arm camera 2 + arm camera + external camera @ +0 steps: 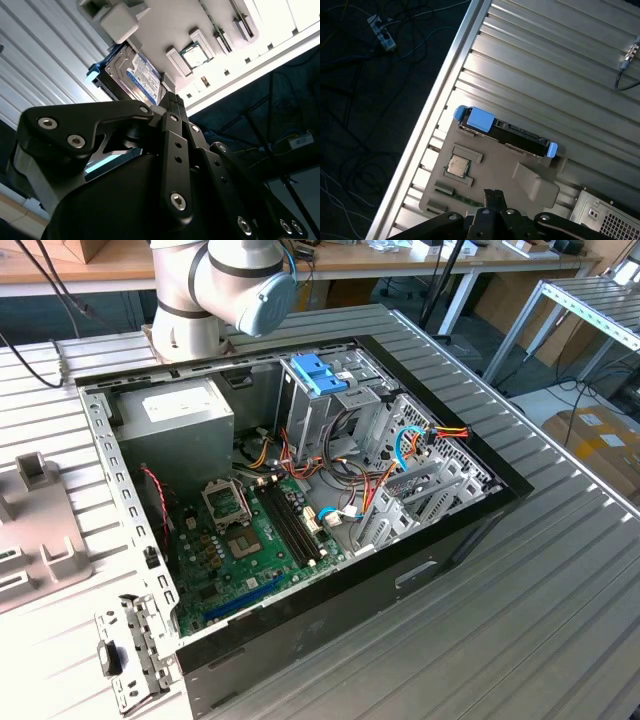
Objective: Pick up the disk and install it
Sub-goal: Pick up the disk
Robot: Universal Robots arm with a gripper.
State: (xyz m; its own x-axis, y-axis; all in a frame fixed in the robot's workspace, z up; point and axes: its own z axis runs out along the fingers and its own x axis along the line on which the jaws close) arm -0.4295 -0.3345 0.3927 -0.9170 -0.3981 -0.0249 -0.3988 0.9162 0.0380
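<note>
Standing on edge, the dark rectangular blue-railed disk (pixel 515 136) carries a blue tab end; black hand (pixel 493 196) pressed together, empty.

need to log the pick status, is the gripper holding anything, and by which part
Nothing is held. The disk lies on the grey holder, apart from the gripper.

The disk (pixel 512 135) is dark with bright blue rails; the tray (pixel 495 172) is grey.
</note>
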